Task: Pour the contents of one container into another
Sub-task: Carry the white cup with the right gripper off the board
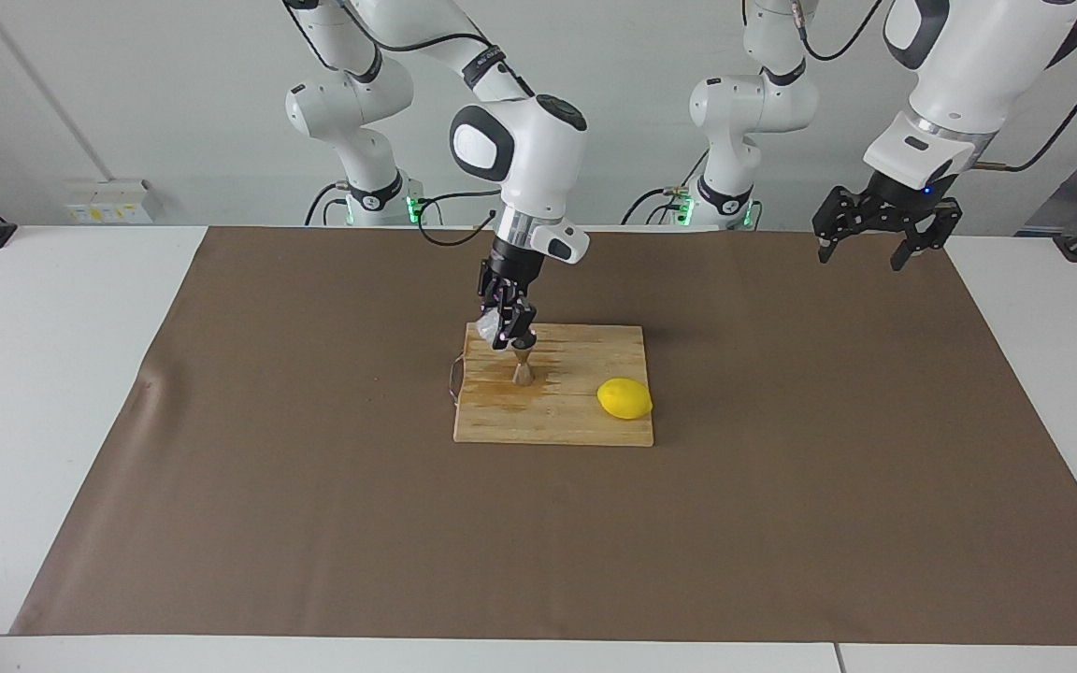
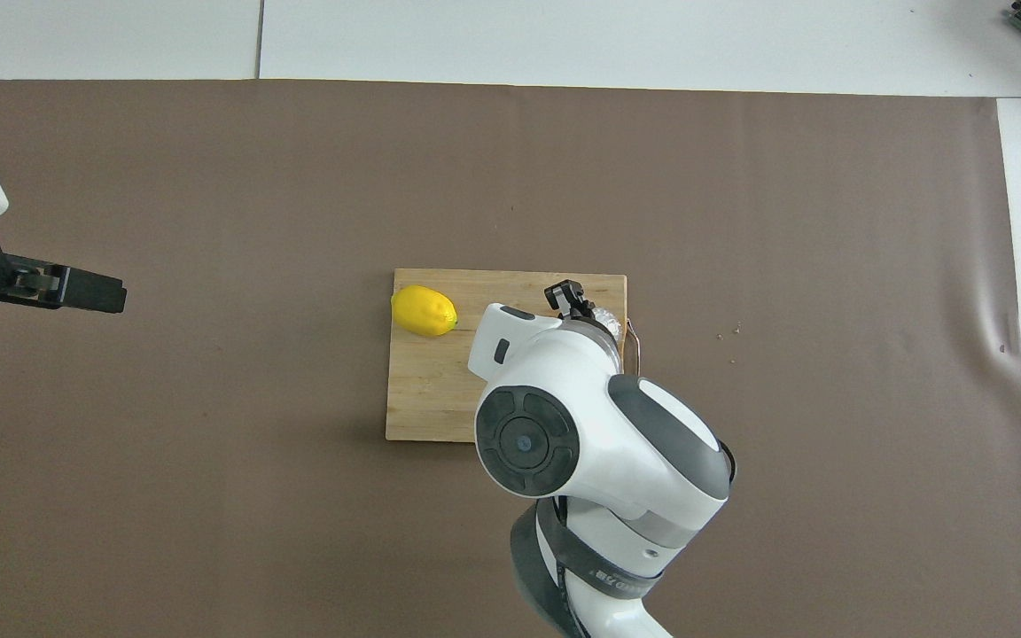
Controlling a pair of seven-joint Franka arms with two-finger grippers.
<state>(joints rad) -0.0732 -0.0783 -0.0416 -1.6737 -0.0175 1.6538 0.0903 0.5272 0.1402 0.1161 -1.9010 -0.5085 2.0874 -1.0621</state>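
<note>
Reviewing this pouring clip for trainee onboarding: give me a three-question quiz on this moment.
1. True or false: the right gripper holds the glass cup tilted over the jigger.
2. The lemon lies: A) on the cutting board, B) on the brown mat, C) in the left gripper.
3. Fill in: the left gripper waits, open and ____.

Key: 1 true; 2 A; 3 empty.
</note>
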